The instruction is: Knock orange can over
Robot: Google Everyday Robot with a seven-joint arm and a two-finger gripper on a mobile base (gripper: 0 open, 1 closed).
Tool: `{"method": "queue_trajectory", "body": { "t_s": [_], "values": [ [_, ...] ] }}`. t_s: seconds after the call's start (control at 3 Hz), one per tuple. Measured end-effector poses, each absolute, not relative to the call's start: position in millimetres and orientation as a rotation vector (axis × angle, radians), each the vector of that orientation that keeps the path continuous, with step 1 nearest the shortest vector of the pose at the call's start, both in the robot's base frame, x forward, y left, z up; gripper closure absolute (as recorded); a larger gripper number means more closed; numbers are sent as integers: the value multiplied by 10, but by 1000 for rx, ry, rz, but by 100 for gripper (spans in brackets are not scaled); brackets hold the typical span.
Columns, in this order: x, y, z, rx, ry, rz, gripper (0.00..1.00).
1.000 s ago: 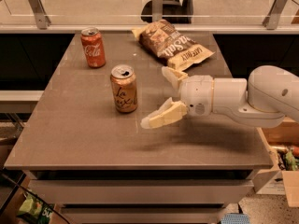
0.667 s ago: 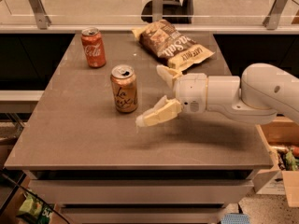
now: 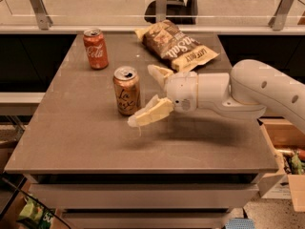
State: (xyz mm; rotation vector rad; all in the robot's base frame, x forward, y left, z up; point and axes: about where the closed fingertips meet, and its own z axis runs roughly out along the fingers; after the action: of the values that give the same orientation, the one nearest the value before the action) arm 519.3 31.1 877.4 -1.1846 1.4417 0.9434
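Orange can (image 3: 127,90): upright on the grey table (image 3: 71,128), left of frame centre, silver top facing up, dark scribble lettering toward the camera.

Red can (image 3: 96,48): upright at the upper left of the tabletop, well apart from the orange can.

Gripper (image 3: 143,97): positioned just right of the orange can, at about can height, pointing toward the left of the frame. The two pale fingers are spread wide apart and grasp nothing. The upper finger (image 3: 159,73) lies to the right of the can's top. The lower finger (image 3: 151,113) angles down and left, with its tip by the can's base (contact with the can cannot be confirmed). It casts a shadow on the table beneath it.

Chip bag (image 3: 178,44): lying flat at the upper centre of the tabletop, behind the gripper.

Arm (image 3: 267,87): white, entering from the right edge of the frame and running roughly level across the table's right side to the gripper.
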Motion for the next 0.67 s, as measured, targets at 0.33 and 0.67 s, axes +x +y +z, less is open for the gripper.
{"method": "queue_trajectory", "body": {
  "t_s": [0.33, 0.67],
  "values": [
    [5200, 452, 8741, -1199, 1425, 972, 0],
    [5208, 592, 8722, -1213, 1403, 1002, 0]
  ]
}}
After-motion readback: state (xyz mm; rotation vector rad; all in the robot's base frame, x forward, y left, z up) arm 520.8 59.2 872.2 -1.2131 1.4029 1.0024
